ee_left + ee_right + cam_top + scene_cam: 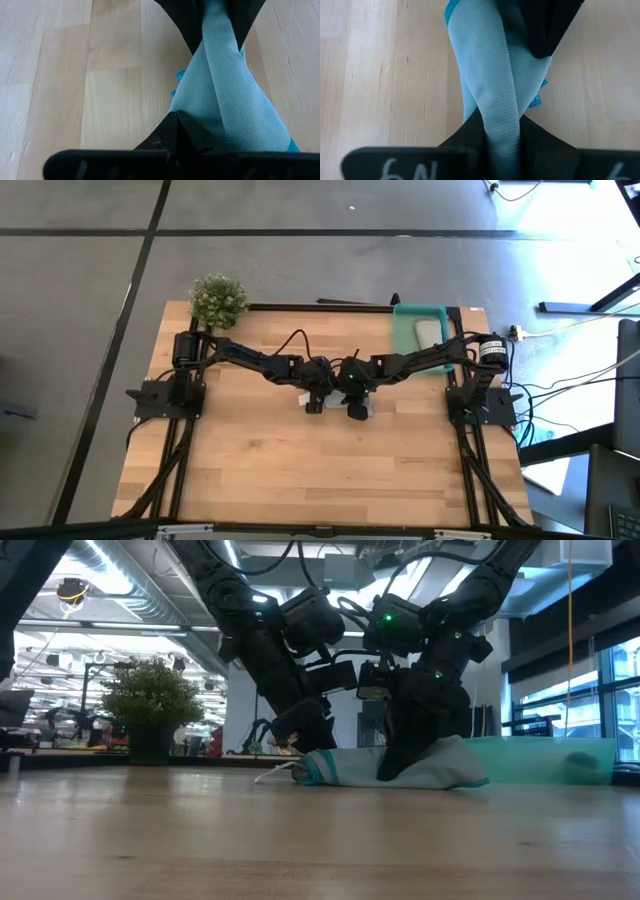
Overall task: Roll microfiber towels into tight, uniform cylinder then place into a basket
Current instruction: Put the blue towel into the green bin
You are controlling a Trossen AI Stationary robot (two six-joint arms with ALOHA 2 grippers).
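A light blue microfiber towel (pixel 445 768) lies on the wooden table as a loose, twisted roll, its length running left to right. Both grippers are down on it at the table's middle. My left gripper (pixel 314 404) is shut at the roll's left end. My right gripper (pixel 357 410) is shut on the roll right of its middle. The wrist views show the blue cloth (pixel 225 90) (pixel 485 65) stretching from each gripper toward the other. A pale grey-beige towel (pixel 430 333) lies rolled in the teal basket (pixel 405 320) at the far right. My left gripper holds the blue towel near its left end (pixel 202 112), coming down at a slant from the table's left. The cloth covers one finger, so the exact hold is hidden. That end rests on the table. My right gripper pinches a raised ridge of the roll (pixel 502 117) between its two fingers (pixel 465 137), one on each long side. It comes down steeply from the table's right. Several layers are bunched in the hold, and the roll lies on the table below.
A small bushy green plant (pixel 218 298) stands at the table's far left corner. The basket (pixel 560 755) shows behind the roll's right end in the low view. Bare wood stretches toward the near edge, in front of both grippers.
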